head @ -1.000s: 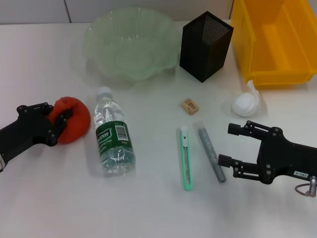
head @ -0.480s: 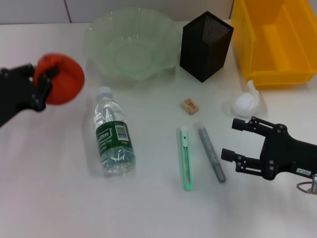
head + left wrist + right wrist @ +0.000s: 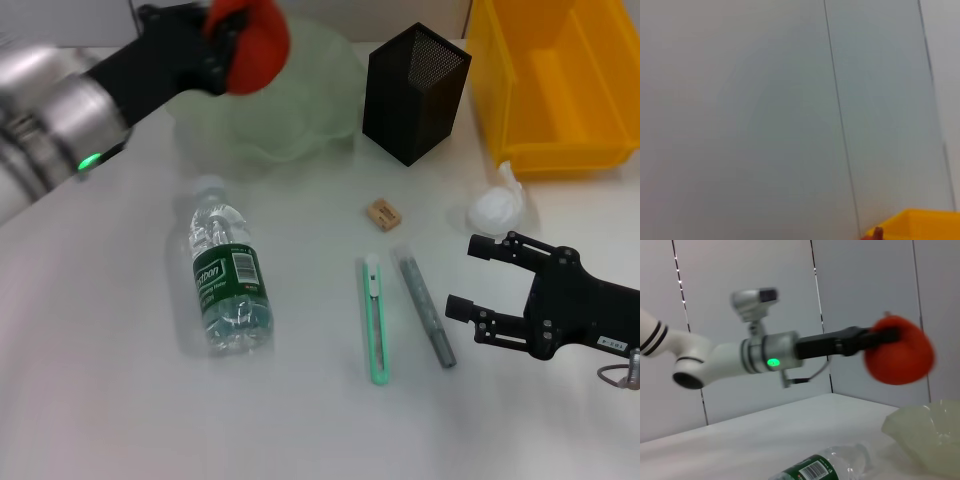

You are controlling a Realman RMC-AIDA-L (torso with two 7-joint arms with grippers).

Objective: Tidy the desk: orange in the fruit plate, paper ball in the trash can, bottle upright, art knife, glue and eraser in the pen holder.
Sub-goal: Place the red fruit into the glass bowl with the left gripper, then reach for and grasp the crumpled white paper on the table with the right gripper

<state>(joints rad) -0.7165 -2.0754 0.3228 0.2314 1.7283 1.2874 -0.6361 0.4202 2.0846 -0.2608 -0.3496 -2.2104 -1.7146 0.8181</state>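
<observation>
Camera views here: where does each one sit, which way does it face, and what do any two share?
Head view: on the head, facing forward and down at the desk; both arms show, left gripper holding the orange over the fruit plate, right gripper open near the paper ball.
Left wrist view: on the left wrist, facing the wall; only a trash can corner shows.
Right wrist view: on the right wrist, facing across the desk at the left arm.
Head and right wrist views share orange, bottle, plate.

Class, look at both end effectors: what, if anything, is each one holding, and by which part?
The left end effector grips the orange by its thin top, above the fruit plate. The right end effector is open and holds nothing.
</observation>
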